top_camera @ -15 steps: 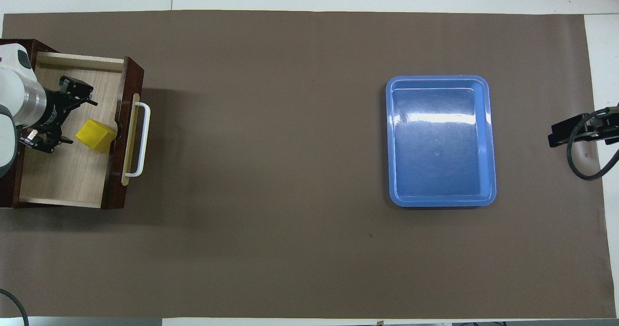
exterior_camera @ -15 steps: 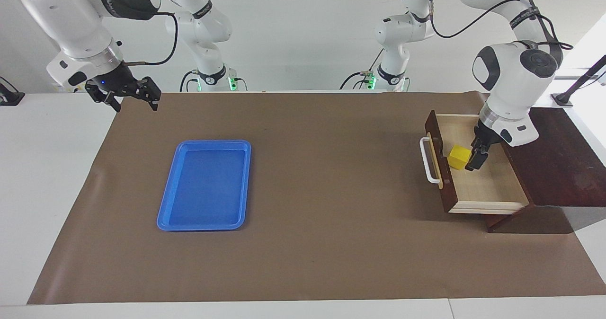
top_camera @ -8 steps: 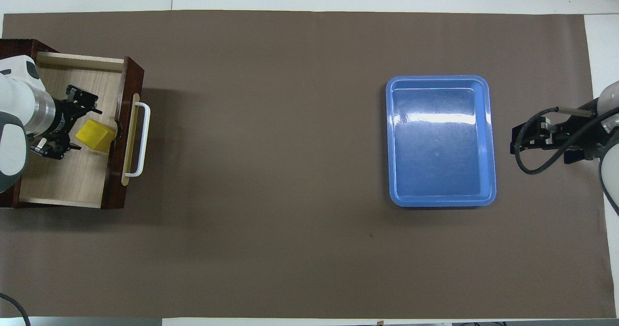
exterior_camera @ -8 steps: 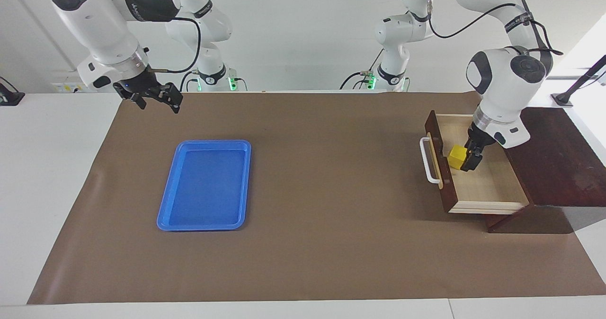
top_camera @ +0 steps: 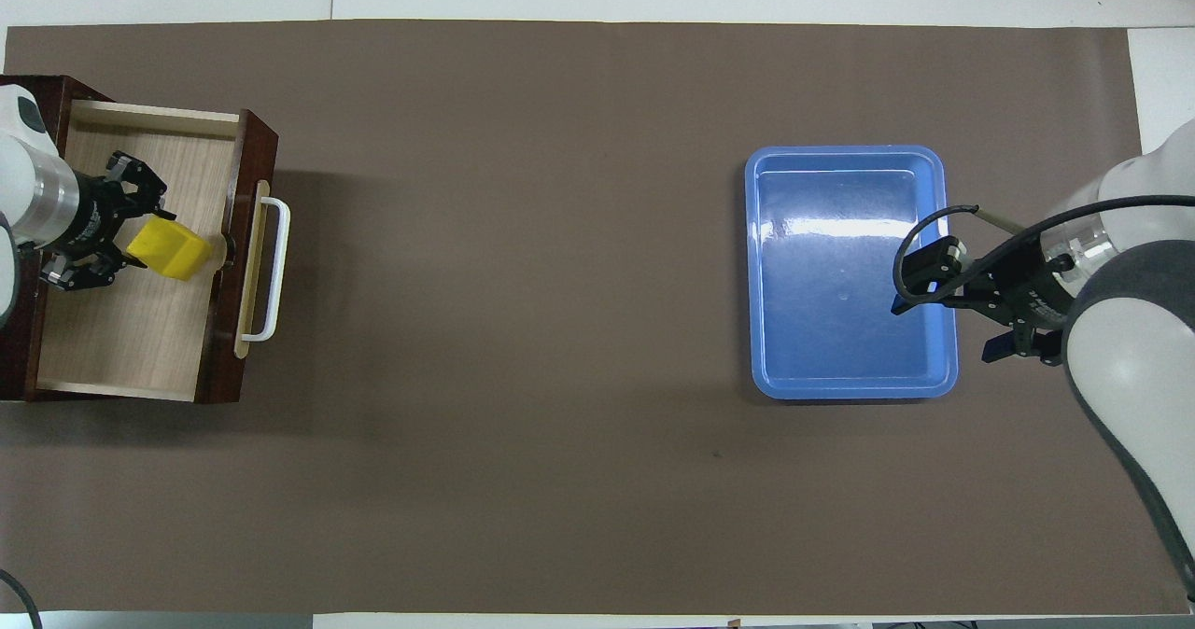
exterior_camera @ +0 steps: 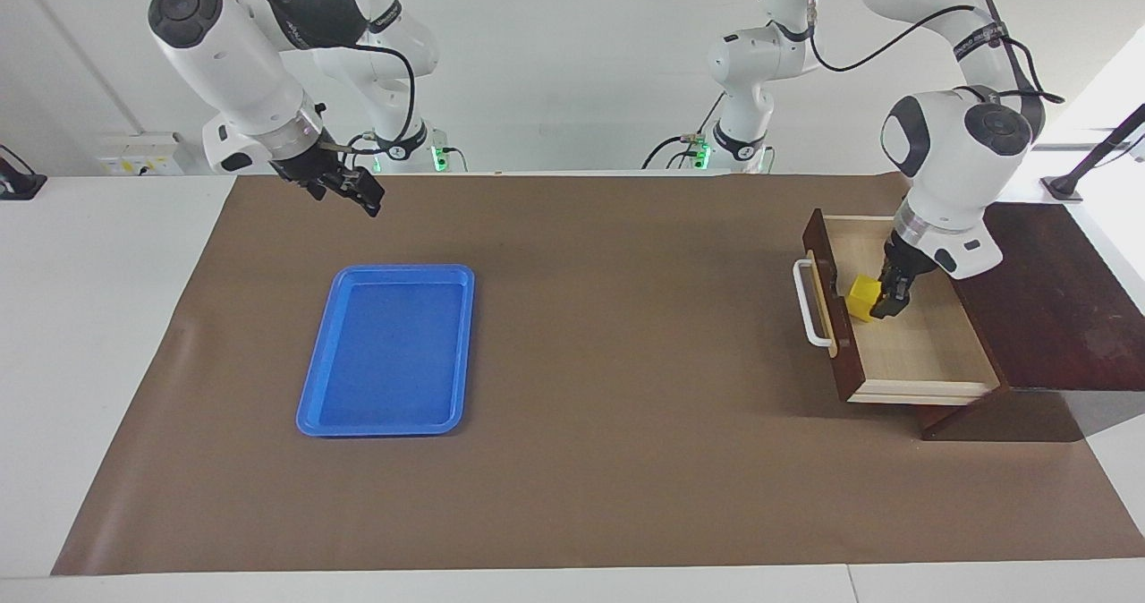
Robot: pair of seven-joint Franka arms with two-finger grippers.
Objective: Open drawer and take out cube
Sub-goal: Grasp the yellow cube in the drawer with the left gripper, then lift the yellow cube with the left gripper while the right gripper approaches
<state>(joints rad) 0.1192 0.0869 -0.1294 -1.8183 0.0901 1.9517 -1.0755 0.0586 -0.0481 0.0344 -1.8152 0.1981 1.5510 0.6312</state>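
the drawer stands pulled out, so its pale interior is reachable from above. the left end effector reaches down into it, fingers clamped on the cube, which sits just inside the drawer front, probably ready for lifting. the right end effector, fingers apart, hangs above the tabletop near the blue tray.

Left claw reaching steeply down, fingers closed — right claw raised, fingers spread, tilted downward
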